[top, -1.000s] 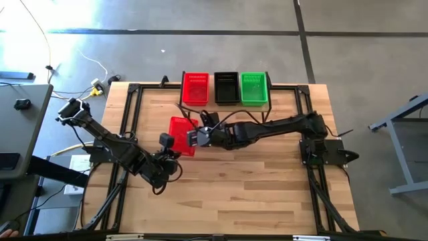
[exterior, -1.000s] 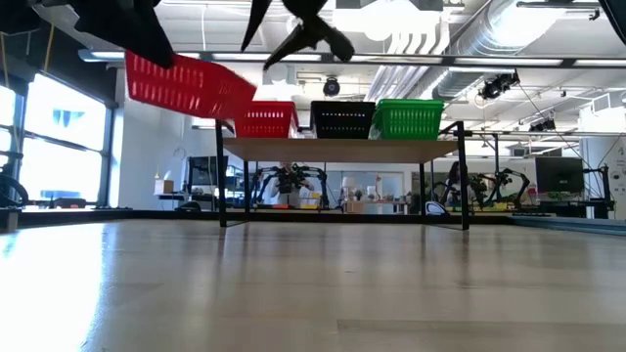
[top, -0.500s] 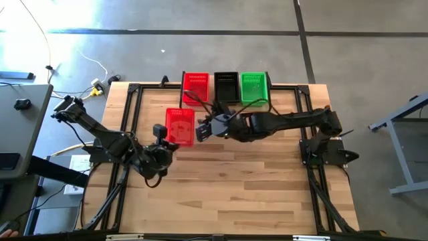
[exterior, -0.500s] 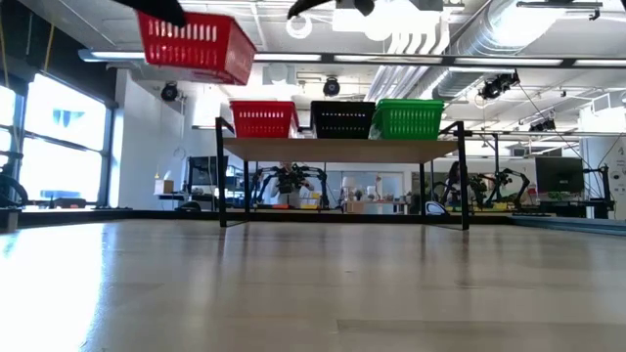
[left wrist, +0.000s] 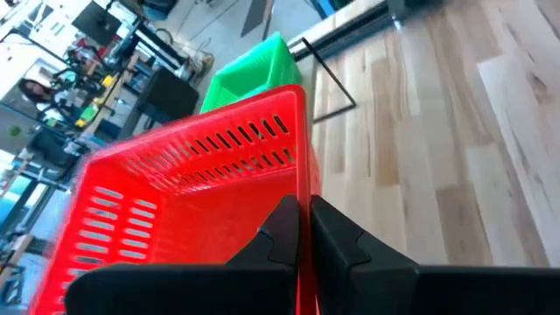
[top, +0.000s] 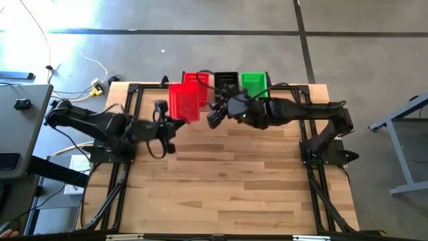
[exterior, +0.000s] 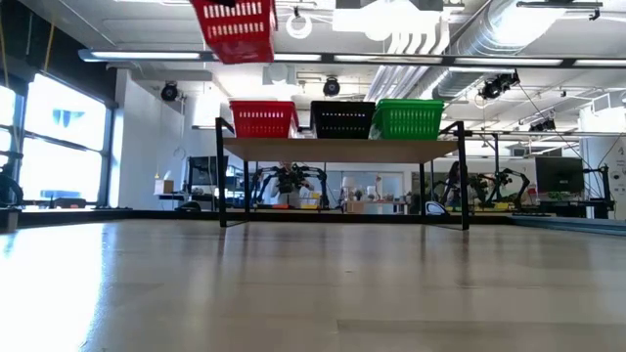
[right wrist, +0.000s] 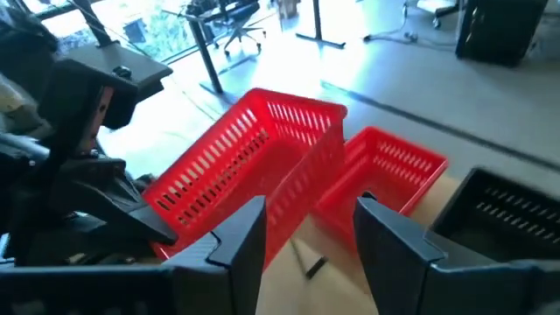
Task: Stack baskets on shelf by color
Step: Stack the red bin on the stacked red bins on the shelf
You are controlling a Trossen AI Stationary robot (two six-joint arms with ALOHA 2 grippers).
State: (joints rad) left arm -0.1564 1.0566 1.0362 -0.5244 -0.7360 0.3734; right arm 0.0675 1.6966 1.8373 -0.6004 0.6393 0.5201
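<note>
Now lifted high: red basket [top: 184, 102] clamped by its rim in left jaws [left wrist: 302, 229], aimed at shelf [exterior: 342, 148] red basket [exterior: 262, 119]; right jaws [right wrist: 302, 229] parted, empty, nearby.

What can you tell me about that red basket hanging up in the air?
The raised red basket is a small rectangular plastic bin with slotted sides, empty as far as shown. The left tool pinches one wall at the rim, holding it clear of the table, tilted, just short of the shelf and higher than the red basket on the shelf. The right tool hangs open near it, not touching.
</note>
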